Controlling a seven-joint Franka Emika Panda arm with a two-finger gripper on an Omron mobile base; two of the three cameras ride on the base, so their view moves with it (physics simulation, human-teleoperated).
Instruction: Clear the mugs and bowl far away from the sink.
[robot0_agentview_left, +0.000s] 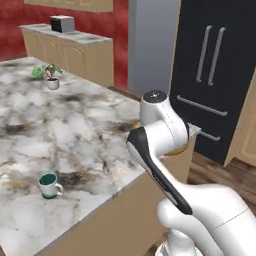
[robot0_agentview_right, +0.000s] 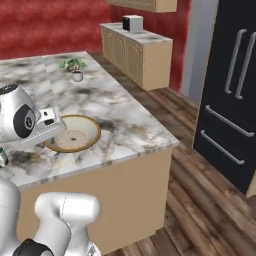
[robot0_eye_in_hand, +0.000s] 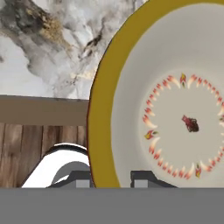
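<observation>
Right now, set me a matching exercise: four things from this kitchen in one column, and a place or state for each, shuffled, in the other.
Things:
1. bowl
2. dark teal mug
3. potted plant
4. gripper

Places or states:
A. far back on the marble counter
B. standing alone, its handle toward the counter's front edge
C. one finger on each side of a tan rim
D. near the counter's corner, by the wooden floor

Pairs: 1-D, 2-B, 3-A, 4-C
</observation>
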